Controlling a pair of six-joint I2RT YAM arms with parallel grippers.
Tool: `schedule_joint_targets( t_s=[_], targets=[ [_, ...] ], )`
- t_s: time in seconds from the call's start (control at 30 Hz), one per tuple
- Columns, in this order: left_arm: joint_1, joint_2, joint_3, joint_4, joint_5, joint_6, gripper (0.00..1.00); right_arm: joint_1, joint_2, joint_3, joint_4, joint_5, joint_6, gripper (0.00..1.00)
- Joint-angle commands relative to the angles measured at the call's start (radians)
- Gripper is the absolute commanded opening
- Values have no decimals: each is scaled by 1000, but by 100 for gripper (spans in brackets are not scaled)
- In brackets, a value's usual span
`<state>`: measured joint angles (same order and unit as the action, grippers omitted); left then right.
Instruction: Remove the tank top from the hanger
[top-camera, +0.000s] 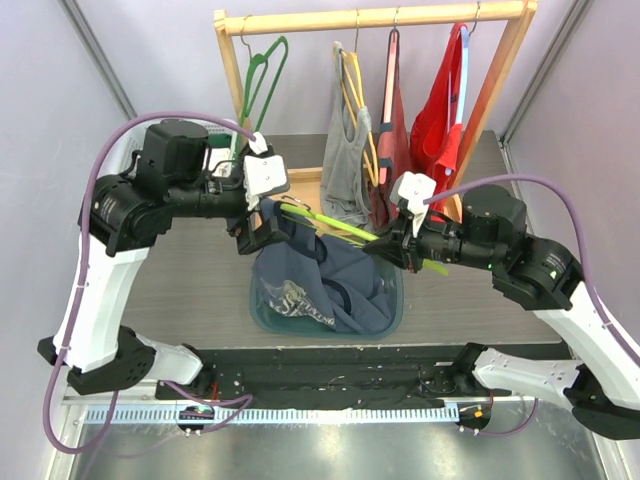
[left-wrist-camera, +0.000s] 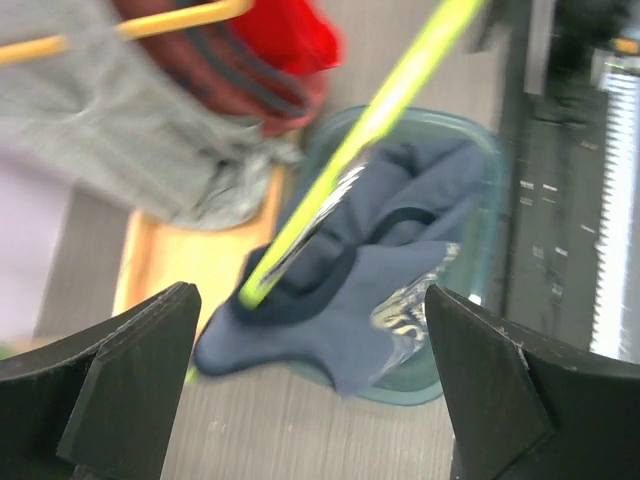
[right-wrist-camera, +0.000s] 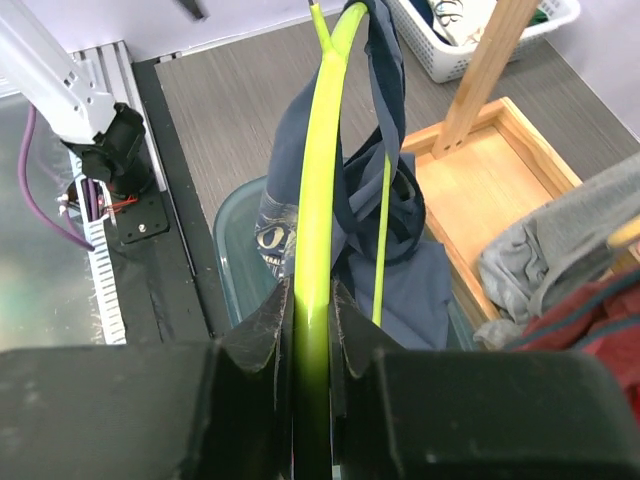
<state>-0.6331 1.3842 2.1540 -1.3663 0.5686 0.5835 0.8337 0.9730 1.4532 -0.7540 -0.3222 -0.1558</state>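
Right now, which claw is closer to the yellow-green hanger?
Right. The right gripper is clamped on the hanger; the left gripper is open near its other end, where the tank top hangs, gripping nothing.

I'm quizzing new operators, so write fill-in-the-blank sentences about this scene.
The right tool is ____ on the lime hanger carrying the navy tank top.
The left tool stands ____.
The wooden rack holds ____ clothed hangers.
Missing words: shut; open; three.
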Motion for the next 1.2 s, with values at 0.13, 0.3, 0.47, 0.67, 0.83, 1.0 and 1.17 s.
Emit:
schedule_joint_targets(
  t_s=[0.13,0.3,0.47,0.67,0.83,1.0,1.17],
  targets=[
    [26,-109,-118,233,-334,-208,100,-1,-105,13,48,28,119,1],
    [55,-209,-354,326,-332,-304,99,-1,-197,-46,137,20,237,1],
    [56,-240,-517,407,-316,-440,77,-1,-246,-125,238,37,292,1],
    [56,-229,-522,463,-204,-576,70,-1,-261,-163,288,38,315,1],
    [56,-214,-490,472,-100,-651,80,-1,-263,-172,292,48,317,1],
    [58,-224,-534,492,-70,-685,81,-1,-261,-166,295,60,315,1],
    [56,-209,-574,518,-202,-663,44,-1,-252,-155,295,57,321,1]
  ],
)
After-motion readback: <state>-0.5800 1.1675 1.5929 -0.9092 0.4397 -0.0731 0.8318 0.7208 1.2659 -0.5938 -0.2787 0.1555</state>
